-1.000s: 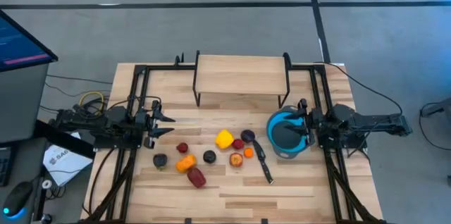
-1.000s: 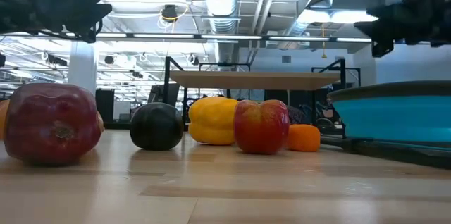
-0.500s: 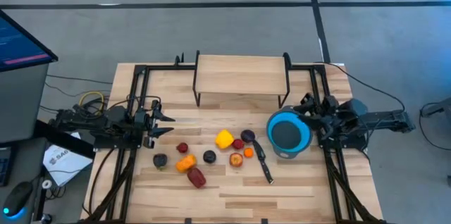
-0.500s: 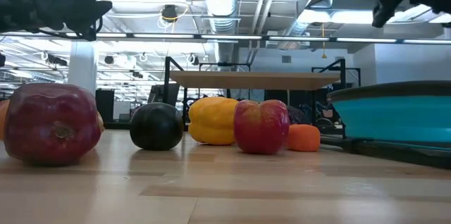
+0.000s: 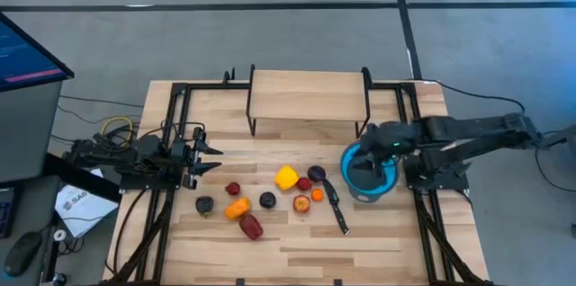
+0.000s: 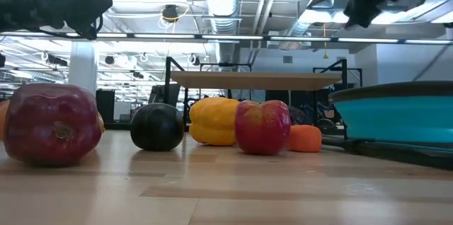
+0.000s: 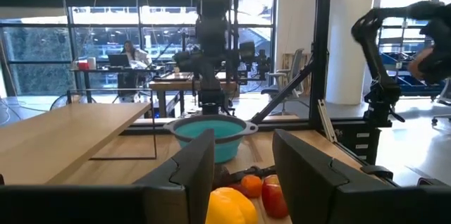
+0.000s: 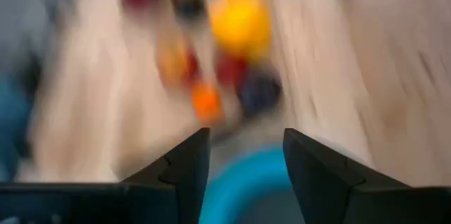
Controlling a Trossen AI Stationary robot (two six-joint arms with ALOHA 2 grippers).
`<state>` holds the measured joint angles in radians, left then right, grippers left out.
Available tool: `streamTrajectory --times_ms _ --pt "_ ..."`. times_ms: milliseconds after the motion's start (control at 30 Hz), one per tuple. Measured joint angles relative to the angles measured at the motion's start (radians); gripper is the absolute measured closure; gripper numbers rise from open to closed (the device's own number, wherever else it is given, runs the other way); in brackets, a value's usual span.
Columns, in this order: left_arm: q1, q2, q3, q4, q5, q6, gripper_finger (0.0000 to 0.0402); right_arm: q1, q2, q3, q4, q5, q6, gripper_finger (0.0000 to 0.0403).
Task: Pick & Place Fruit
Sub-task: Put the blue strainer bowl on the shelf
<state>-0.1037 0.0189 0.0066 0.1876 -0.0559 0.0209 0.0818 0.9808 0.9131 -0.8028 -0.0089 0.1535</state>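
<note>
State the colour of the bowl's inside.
Blue-teal; the bowl shows it best in the high view.

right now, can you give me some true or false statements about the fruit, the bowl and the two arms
1. The blue bowl holds no fruit. True.
2. The right gripper sits above the bowl's far rim. True.
3. The knife lies inside the bowl. False: it lies on the table beside the bowl.
4. The left gripper holds the yellow fruit. False: it waits at the table's left side, holding nothing.
5. The right fingers stand apart with nothing between them. True.
</note>
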Motion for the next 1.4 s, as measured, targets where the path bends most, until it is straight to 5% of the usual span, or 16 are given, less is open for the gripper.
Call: streamTrajectory --times_ms 167,400,767,1000,1300,1400 --pt "0.0 0.028 0.0 0.0 0.0 0.0 0.0262 -0.057 0.289 0.231 -0.268 -0.027 -0.312 0.022" --pt "0.0 0.101 0.0 0.043 0.0 0.0 0.0262 -0.127 0.615 0.395 -0.435 -0.043 -0.662 0.0144" --pt "0.0 0.194 0.0 0.102 0.001 0.0 0.0262 -0.137 0.805 0.411 -0.415 0.061 -0.814 0.0145" --pt "0.0 0.229 0.0 0.123 0.001 0.0 0.0262 -0.144 0.871 0.411 -0.415 0.066 -0.859 0.0199" --pt "0.0 0.25 0.0 0.137 0.001 -0.003 0.0262 -0.142 0.873 0.417 -0.457 0.057 -0.804 0.0372" --pt "0.0 0.25 0.0 0.142 0.001 -0.003 0.0262 -0.151 0.84 0.417 -0.49 0.001 -0.746 0.0384"
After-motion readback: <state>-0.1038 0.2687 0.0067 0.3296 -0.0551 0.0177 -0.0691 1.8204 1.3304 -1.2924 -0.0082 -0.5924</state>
